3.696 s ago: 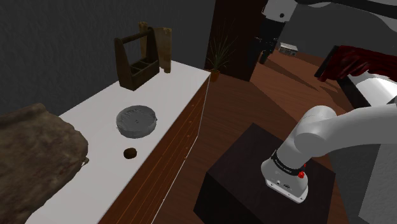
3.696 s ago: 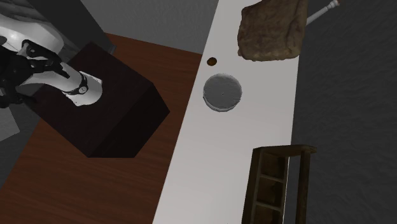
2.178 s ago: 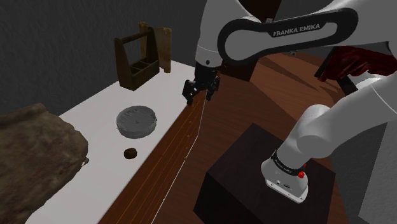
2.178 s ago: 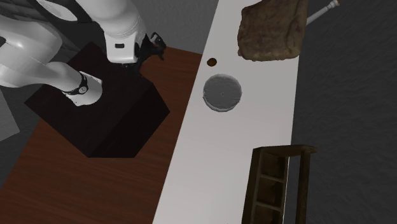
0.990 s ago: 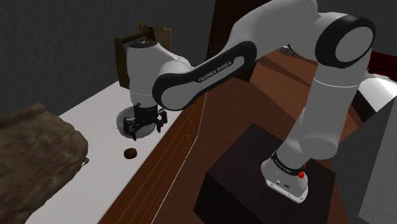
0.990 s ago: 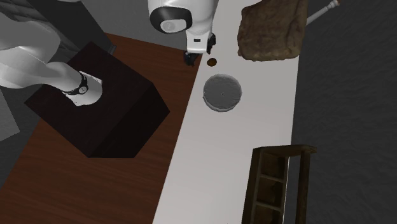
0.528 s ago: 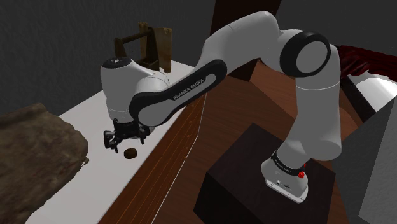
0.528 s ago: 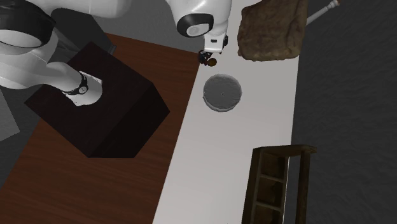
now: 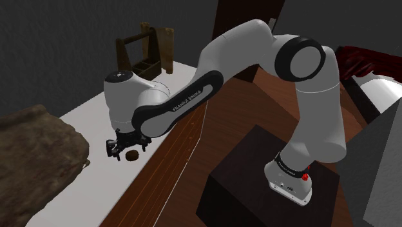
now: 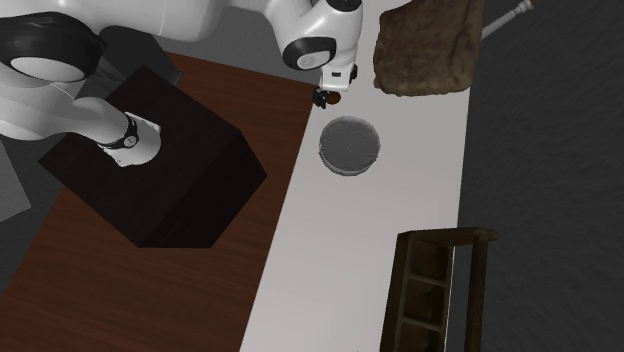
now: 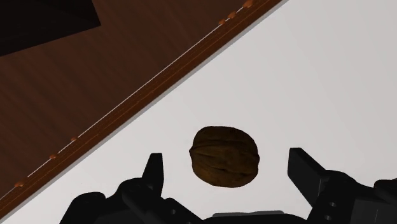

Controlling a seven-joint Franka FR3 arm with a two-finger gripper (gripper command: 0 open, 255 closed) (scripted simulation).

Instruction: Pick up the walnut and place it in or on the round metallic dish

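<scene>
A brown walnut (image 11: 224, 156) lies on the white counter top (image 9: 96, 190) near its front edge, also seen as a small brown dot (image 9: 133, 155) (image 10: 334, 98). My black gripper (image 9: 125, 149) (image 10: 324, 97) hangs just above it, open. In the wrist view the gripper (image 11: 226, 164) has one fingertip on each side of the walnut, neither touching it. The round grey dish (image 10: 350, 145) sits on the counter a short way from the walnut, towards the wooden caddy. In the shoulder view the arm covers the dish.
A big rough brown lump (image 9: 32, 155) (image 10: 428, 45) lies close beyond the walnut. A dark wooden caddy (image 9: 138, 59) (image 10: 430, 290) stands at the counter's far end. The counter's wooden front edge (image 11: 127, 102) runs beside the walnut. The dark stand (image 9: 258, 174) sits on the wooden floor.
The arm swung in from off the counter, passed over the dish and came down over the walnut. In the last half second the gripper sank slightly closer to it.
</scene>
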